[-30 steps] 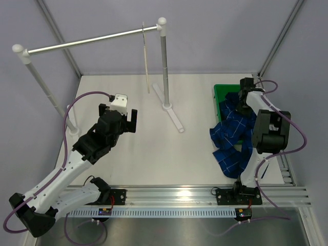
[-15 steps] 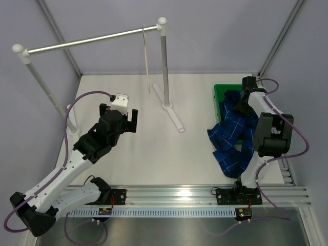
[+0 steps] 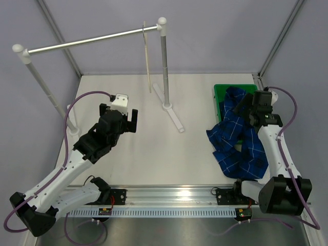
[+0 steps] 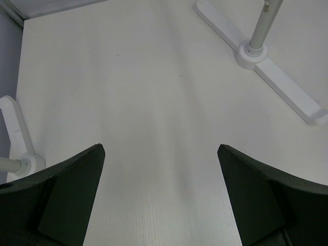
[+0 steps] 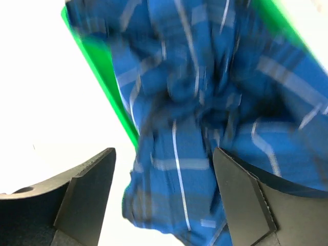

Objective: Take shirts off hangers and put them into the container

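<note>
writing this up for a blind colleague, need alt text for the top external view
A dark blue checked shirt lies crumpled partly in the green tray at right, spilling onto the white table, the right gripper open over it. The left gripper hovers open over bare table; an empty wooden hanger hangs from the rail.

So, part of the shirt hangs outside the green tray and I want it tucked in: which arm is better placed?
Right. The right gripper, open, hovers directly over the shirt at the tray; the left gripper, also open, sits far across the table.
</note>
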`<state>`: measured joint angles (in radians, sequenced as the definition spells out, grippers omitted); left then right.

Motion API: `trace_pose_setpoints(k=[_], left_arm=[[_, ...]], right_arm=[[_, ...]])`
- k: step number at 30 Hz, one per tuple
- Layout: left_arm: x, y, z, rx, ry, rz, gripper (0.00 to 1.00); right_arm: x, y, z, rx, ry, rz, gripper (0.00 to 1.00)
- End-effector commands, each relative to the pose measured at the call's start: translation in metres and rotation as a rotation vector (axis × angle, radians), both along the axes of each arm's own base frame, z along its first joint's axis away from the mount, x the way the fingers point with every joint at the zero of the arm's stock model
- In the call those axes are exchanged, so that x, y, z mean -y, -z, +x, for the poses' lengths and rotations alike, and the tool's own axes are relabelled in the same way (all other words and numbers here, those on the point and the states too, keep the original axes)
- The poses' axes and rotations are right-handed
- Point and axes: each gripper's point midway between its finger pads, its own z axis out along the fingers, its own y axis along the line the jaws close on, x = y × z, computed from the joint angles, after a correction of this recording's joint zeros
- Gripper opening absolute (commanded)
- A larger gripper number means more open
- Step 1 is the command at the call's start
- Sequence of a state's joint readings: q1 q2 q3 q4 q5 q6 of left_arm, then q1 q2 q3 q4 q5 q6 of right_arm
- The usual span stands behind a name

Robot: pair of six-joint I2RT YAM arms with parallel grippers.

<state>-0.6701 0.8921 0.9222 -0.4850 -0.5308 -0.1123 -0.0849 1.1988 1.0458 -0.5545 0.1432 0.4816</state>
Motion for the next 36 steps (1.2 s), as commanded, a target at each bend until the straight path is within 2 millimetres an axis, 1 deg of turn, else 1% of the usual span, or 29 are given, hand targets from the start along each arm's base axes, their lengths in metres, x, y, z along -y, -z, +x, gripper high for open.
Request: trace_pose_setpoints(k=[1,2,3,4,5,6,8,9,11,12,16,19,20,22,24,25,26,28,29,31,32,33,35,36], left_arm=[[-0.001,-0.008,0.002,0.028,-0.012,-0.019,0.99],[-0.001,-0.008,0.002,0.029,-0.011,-0.019,0.99],[-0.002,-0.008,0.002,0.03,-0.012,-0.018,0.99],[-0.002,-0.009,0.001,0.032,-0.014,-0.018,0.99],[-0.003,-0.009,0.002,0.034,-0.016,-0.018,0.99],[-0.003,-0.01,0.001,0.036,-0.018,-0.019,0.99],[-0.004,-0.009,0.002,0.033,-0.021,-0.016,0.99],[-0.004,-0.008,0.002,0.033,-0.02,-0.013,0.99],[-0.003,-0.007,0.002,0.029,-0.02,-0.01,0.99],[-0.003,-0.007,0.002,0.03,-0.02,-0.012,0.99],[-0.002,-0.006,0.003,0.025,-0.015,-0.012,0.99],[-0.001,-0.004,0.003,0.019,-0.015,-0.007,0.99],[-0.001,-0.004,0.003,0.019,-0.015,-0.007,0.99],[-0.002,-0.004,0.003,0.019,-0.018,-0.006,0.99],[-0.003,-0.003,0.003,0.019,-0.021,-0.004,0.99],[-0.002,-0.003,0.003,0.019,-0.019,-0.004,0.99],[-0.002,-0.003,0.004,0.019,-0.021,-0.004,0.99],[-0.002,-0.002,0.003,0.016,-0.018,-0.003,0.99],[-0.001,-0.002,0.003,0.015,-0.015,-0.004,0.99],[-0.001,-0.002,0.003,0.014,-0.015,-0.003,0.99],[-0.001,-0.002,0.003,0.014,-0.014,-0.004,0.99],[-0.001,-0.002,0.003,0.015,-0.014,-0.005,0.99],[-0.001,-0.002,0.003,0.014,-0.014,-0.005,0.99],[0.0,-0.002,0.003,0.016,-0.012,-0.006,0.99]], right_arm=[[-0.033,0.017,-0.023,-0.011,-0.088,0.073,0.88],[-0.036,0.021,-0.029,-0.02,-0.093,0.068,0.89],[-0.037,0.03,-0.038,-0.032,-0.09,0.061,0.9],[-0.037,0.034,-0.042,-0.04,-0.084,0.059,0.91],[-0.044,0.039,-0.046,-0.048,-0.108,0.061,0.91],[-0.046,0.047,-0.054,-0.065,-0.116,0.066,0.92],[-0.048,0.054,-0.061,-0.077,-0.124,0.074,0.92],[-0.051,0.061,-0.067,-0.088,-0.134,0.079,0.92],[-0.053,0.068,-0.072,-0.1,-0.145,0.086,0.93],[-0.055,0.074,-0.075,-0.116,-0.15,0.094,0.93],[-0.059,0.083,-0.073,-0.133,-0.159,0.115,0.93],[-0.063,0.085,-0.062,-0.12,-0.165,0.135,0.92],[-0.061,0.087,-0.06,-0.126,-0.153,0.128,0.91],[-0.059,0.092,-0.054,-0.136,-0.144,0.122,0.81],[-0.058,0.093,-0.046,-0.136,-0.136,0.117,0.69],[-0.058,0.093,-0.043,-0.131,-0.133,0.115,0.55],[-0.055,0.093,-0.041,-0.133,-0.12,0.107,0.49],[-0.05,0.088,-0.034,-0.128,-0.099,0.089,0.35],[-0.045,0.08,-0.03,-0.117,-0.077,0.07,0.2],[-0.038,0.069,-0.026,-0.093,-0.051,0.053,0.08],[-0.035,0.062,-0.024,-0.083,-0.038,0.045,0.0],[-0.029,0.046,-0.018,-0.044,-0.014,0.023,0.0],[-0.018,0.029,-0.013,-0.014,0.03,0.0,0.0],[-0.014,0.013,-0.005,0.02,0.045,-0.006,0.0]])
